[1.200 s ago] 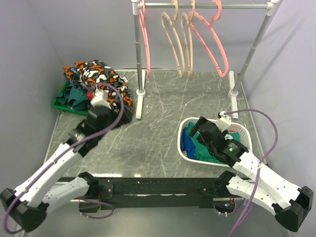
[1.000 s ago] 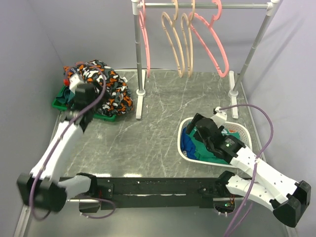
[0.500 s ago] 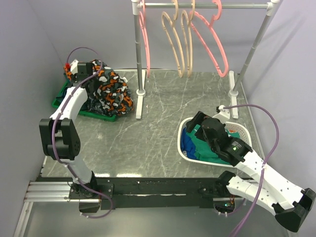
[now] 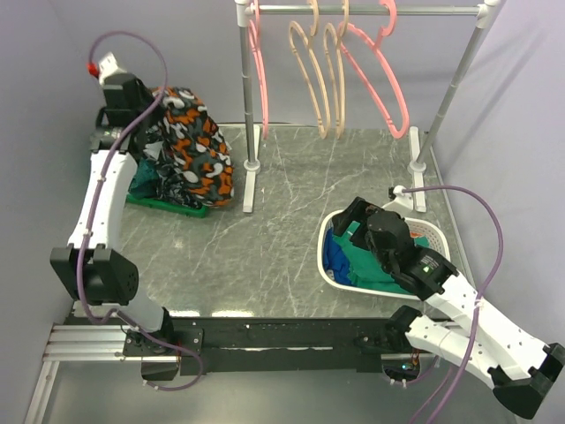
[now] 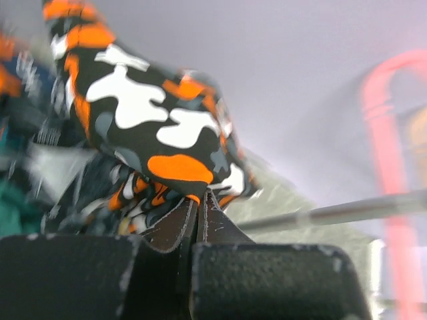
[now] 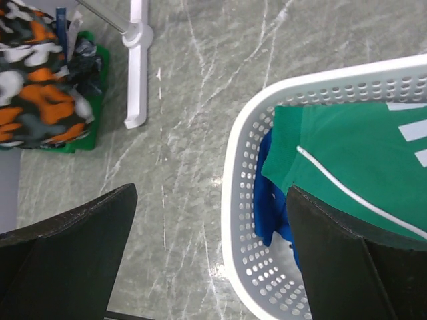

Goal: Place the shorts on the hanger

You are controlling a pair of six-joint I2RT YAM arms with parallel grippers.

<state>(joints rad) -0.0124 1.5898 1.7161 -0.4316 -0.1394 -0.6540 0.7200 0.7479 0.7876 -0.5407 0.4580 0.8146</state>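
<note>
While the left gripper (image 4: 148,113) is pinching its jaws together on a fold of the shorts (image 4: 190,146), we are holding the garment up at the far left of the table. Its lower cloth is hanging down to the green tray (image 4: 168,205). We are judging this to be the pick-up step: the shorts are gripped and raised, but not yet anywhere near the hanger (image 4: 258,84), which is dangling from the rail (image 4: 371,9) just right of them.

For the next move we are expecting to need a carry to the right and enough height to drape the cloth over the hanger's lower bar, likely with the other arm steadying it.

Several things are escaping us. The left wrist view is blurring, so we are not making out which edge of the shorts is pinched or how deep the bite is. The tray's other clothes are mostly covered. The hanger hooks are running out of the overhead view, and a second pink hanger is hanging farther right, beyond the beige hangers (image 4: 318,79).

At the right, the right gripper (image 4: 346,225) is hovering with jaws wide apart over the white basket (image 4: 322,256), holding nothing.
</note>
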